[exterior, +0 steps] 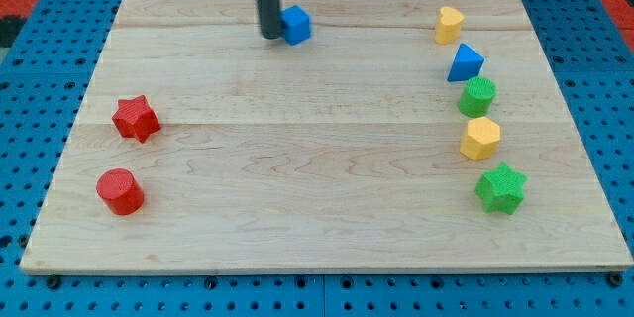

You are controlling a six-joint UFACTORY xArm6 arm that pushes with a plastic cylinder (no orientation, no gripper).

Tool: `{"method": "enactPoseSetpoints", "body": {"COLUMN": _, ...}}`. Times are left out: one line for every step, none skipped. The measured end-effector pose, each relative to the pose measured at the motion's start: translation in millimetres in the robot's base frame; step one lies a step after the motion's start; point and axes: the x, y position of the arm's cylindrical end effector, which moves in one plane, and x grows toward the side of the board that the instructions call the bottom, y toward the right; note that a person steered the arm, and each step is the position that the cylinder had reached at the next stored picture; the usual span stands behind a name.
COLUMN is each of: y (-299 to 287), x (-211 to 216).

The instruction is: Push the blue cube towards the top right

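The blue cube sits near the top of the wooden board, a little left of its middle. My tip is at the end of the dark rod, right beside the cube on its left, touching or nearly touching it.
Down the view's right side stand a yellow block, a blue triangular block, a green block, a yellow hexagonal block and a green star. At the left are a red star and a red cylinder.
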Motion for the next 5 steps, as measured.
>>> {"method": "enactPoseSetpoints", "body": {"y": 40, "x": -22}}
{"method": "enactPoseSetpoints", "body": {"y": 52, "x": -36}}
{"method": "enactPoseSetpoints", "body": {"y": 54, "x": -48}}
{"method": "enactPoseSetpoints", "body": {"y": 61, "x": -51}}
{"method": "enactPoseSetpoints", "body": {"y": 88, "x": -52}}
